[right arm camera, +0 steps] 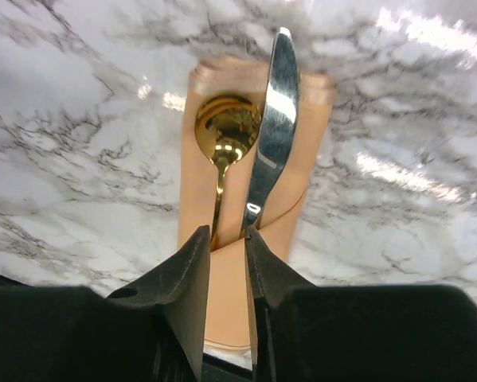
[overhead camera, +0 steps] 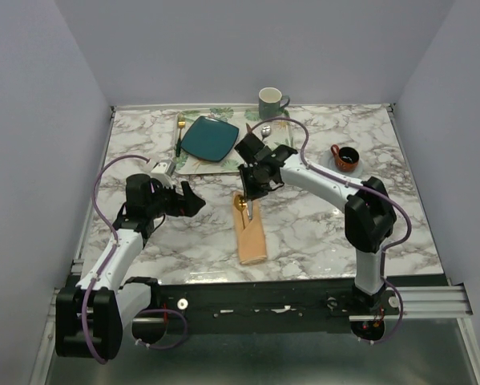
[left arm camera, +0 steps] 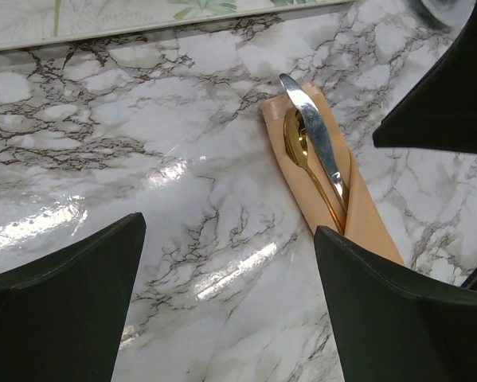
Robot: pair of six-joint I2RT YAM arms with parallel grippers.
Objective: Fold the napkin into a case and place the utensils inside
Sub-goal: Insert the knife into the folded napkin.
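While the left tool (overhead camera: pixel 193 200) hangs wide open over bare marble to the left of the napkin (overhead camera: pixel 252 237), holding nothing, the right tool (right arm camera: pixel 226 239) hovers low over the folded cloth. Its jaws are only narrowly parted, with nothing clamped between them. The napkin lies as a slim peach case mid-surface (overhead camera: pixel 328 233). The gold spoon (right arm camera: pixel 226 127) and silver knife (right arm camera: pixel 274 119) rest side by side, lower ends tucked into the fold, bowl and blade pointing toward the teal plate (overhead camera: pixel 209 138).
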